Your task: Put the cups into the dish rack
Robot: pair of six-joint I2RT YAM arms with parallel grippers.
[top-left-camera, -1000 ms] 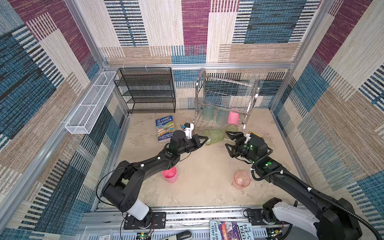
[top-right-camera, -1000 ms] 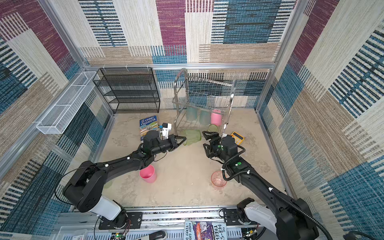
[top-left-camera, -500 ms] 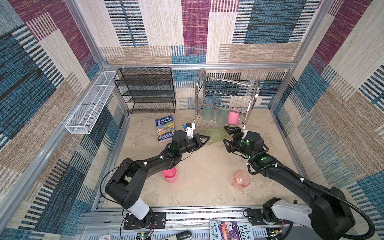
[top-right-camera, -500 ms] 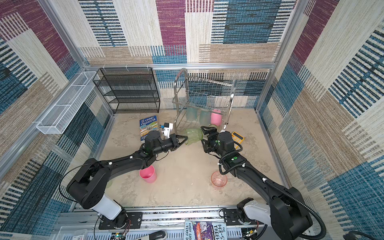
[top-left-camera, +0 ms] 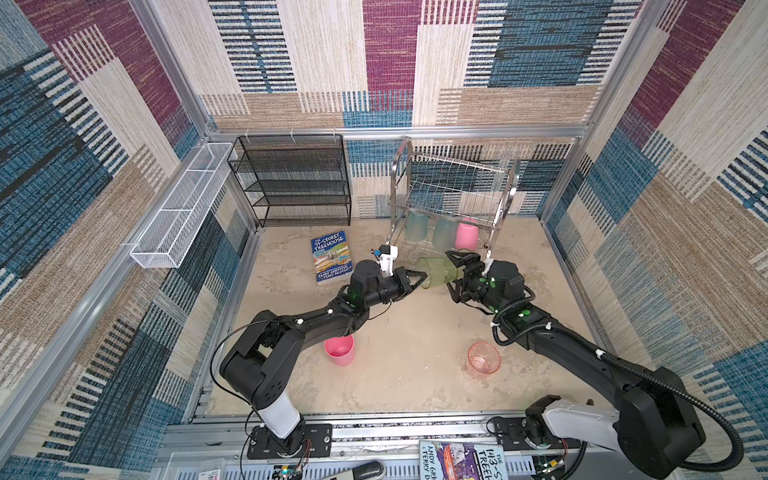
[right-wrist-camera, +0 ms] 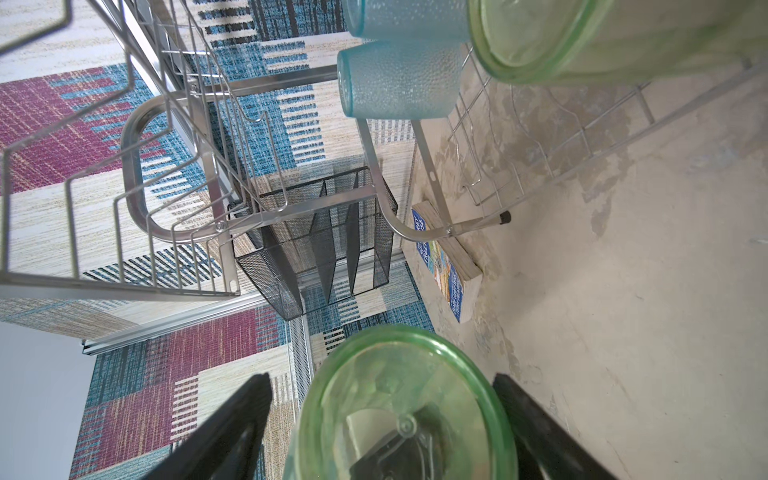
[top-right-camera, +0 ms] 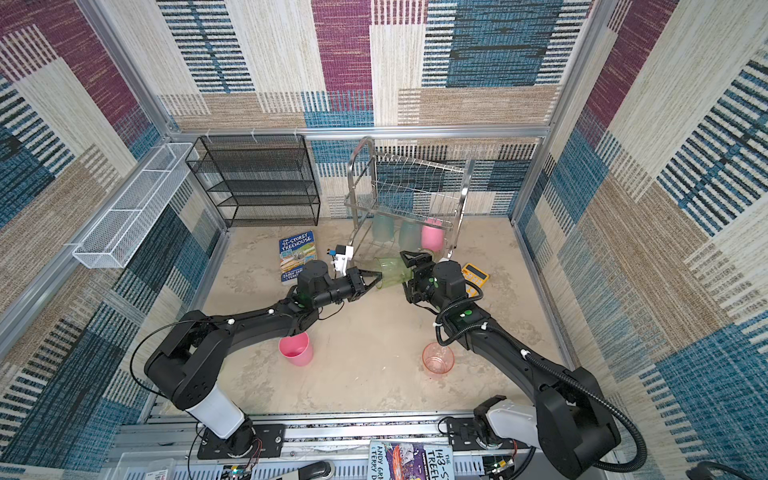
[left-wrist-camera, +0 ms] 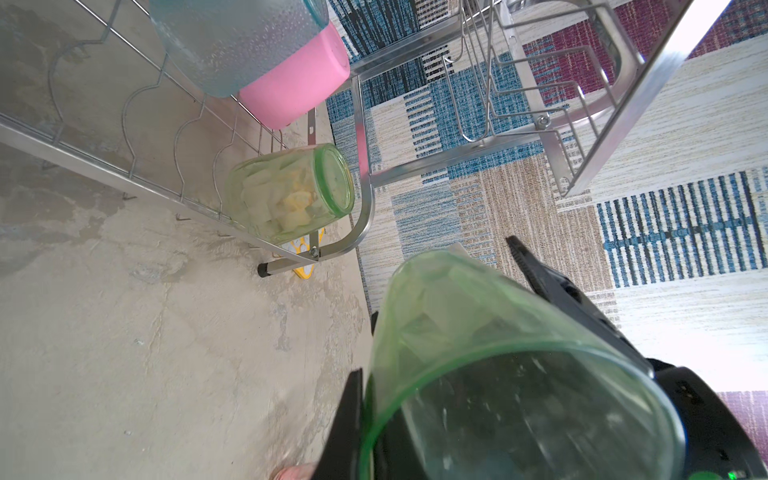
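Beige tabletop [top-left-camera: 415, 324]. Left hand [top-left-camera: 417, 277]: clamped on rim of green cup [top-left-camera: 436, 272], held sideways before dish rack [top-left-camera: 453, 195]. Right hand [right-wrist-camera: 386, 415]: spread; gaps beside cup base show only in right wrist view. Second green cup [left-wrist-camera: 291, 193] upside down in rack's bottom tier: plainest in left wrist view. Loose pink cup [top-left-camera: 340, 350], salmon cup [top-left-camera: 484, 359]: upright, both top views.

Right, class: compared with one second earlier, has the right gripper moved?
Yes. The right gripper has shifted up the view, nearer the dish rack, so its open fingers now straddle the yellow-green cup's base.

Cups [top-left-camera: 466, 235] in rack [top-left-camera: 453, 195] (lower tier).
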